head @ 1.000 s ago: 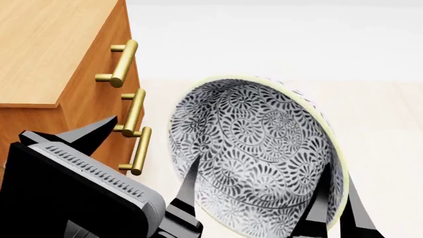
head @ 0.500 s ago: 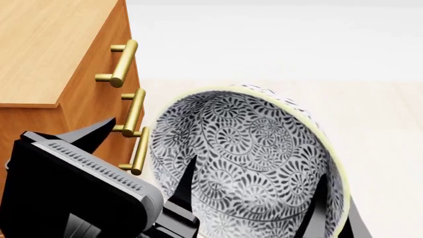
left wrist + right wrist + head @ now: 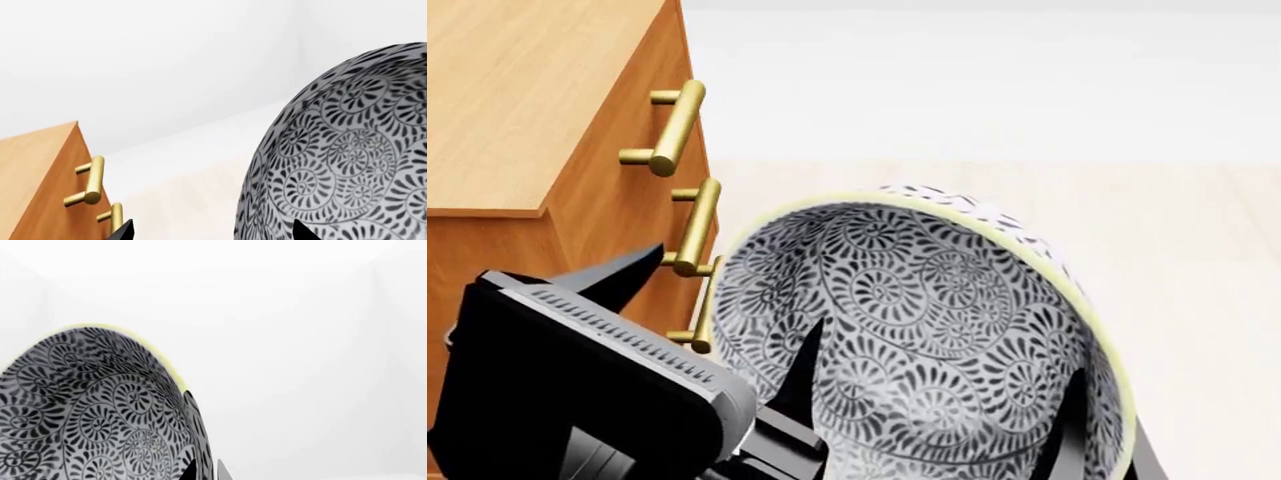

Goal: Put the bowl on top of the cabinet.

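- Since a second ago the bowl (image 3: 921, 340) has drifted toward the cabinet (image 3: 521, 100) and tipped so its opening faces the head camera more squarely; its rim now sits just beside the lowest brass handle (image 3: 705, 305).
- Right tool (image 3: 1101, 440): dark fingers clamp the rim, one inside the bowl and one outside, so it is gripping the bowl, held in the air in front of the cabinet.
- Left tool (image 3: 714, 330): empty, fingers spread apart, one tip near the cabinet front and one in front of the bowl's inside.
- Risk, as I judge it: the bowl hangs below the cabinet's top, so moving sideways without lifting could knock the rim against the handles or front; a single rim pinch on a tilted bowl could also slip.
- No brand, label or writing is visible anywhere.
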Controlling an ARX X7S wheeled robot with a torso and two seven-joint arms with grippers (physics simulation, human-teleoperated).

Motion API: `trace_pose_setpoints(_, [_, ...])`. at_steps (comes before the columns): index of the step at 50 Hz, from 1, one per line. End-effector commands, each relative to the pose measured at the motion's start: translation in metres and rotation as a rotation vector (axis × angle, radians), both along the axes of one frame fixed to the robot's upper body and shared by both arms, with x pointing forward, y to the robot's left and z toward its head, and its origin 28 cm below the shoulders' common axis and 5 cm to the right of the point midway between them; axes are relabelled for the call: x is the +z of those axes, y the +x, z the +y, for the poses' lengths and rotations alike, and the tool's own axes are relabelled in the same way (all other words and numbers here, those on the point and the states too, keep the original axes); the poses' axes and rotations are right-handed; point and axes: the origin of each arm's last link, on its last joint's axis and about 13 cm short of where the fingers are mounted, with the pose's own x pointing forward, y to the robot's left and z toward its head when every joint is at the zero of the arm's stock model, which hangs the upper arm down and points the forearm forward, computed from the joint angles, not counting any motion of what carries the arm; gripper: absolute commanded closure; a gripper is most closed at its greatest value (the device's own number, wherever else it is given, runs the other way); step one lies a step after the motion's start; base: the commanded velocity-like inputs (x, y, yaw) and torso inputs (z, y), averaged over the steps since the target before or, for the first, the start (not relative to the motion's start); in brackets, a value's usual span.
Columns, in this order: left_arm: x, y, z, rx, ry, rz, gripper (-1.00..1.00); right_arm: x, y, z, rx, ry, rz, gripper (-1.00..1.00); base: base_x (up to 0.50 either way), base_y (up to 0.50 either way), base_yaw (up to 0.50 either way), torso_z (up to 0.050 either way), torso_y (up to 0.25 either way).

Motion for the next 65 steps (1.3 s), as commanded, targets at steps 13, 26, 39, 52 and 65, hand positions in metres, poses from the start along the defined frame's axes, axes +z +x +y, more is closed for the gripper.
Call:
trace_pose_setpoints(13, [-0.0005, 0.0038, -0.0020, -0.005, -0.052, 0.005, -1.00, 0.0021, 0.0001, 0.0001, -0.001, -0.011, -0.029, 1.00, 0.00, 0.00, 0.00, 0.000, 0.000])
trace_pose_setpoints(26, [-0.0023, 0.0046, 0.0008, -0.016, -0.064, 0.018, 1.00, 0.0036, -0.0005, 0.0007, 0.003, -0.011, -0.030, 1.00, 0.00, 0.00, 0.00, 0.001, 0.000])
trace_pose_setpoints(39, [-0.0046, 0.0063, 0.0037, -0.008, -0.072, 0.025, 1.00, 0.0029, 0.0005, 0.0011, 0.002, -0.013, -0.028, 1.00, 0.00, 0.00, 0.00, 0.000, 0.000])
trace_pose_setpoints(52, [-0.0026, 0.0036, 0.0030, -0.007, -0.072, 0.018, 1.00, 0.0030, 0.0026, -0.0012, -0.017, 0.013, -0.007, -1.00, 0.00, 0.00, 0.00, 0.000, 0.000])
trace_pose_setpoints(65, [-0.0031, 0.0043, 0.0038, -0.001, -0.076, 0.024, 1.00, 0.0022, 0.0044, -0.0015, -0.028, 0.017, 0.006, -1.00, 0.00, 0.00, 0.00, 0.000, 0.001])
